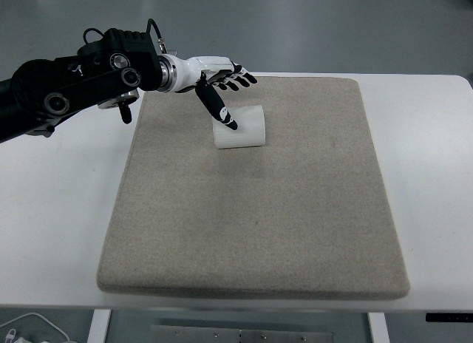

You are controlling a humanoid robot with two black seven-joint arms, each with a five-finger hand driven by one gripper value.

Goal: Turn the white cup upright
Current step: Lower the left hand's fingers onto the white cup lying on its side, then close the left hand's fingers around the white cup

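Reaching in from upper left with left hand, fingers spread and grasping nothing, thumb tip overlapping white cup lying on its side on mat, upper centre of frame; flip not yet started.

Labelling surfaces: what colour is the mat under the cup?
Beige-grey mat, plain, clearest in the top view.
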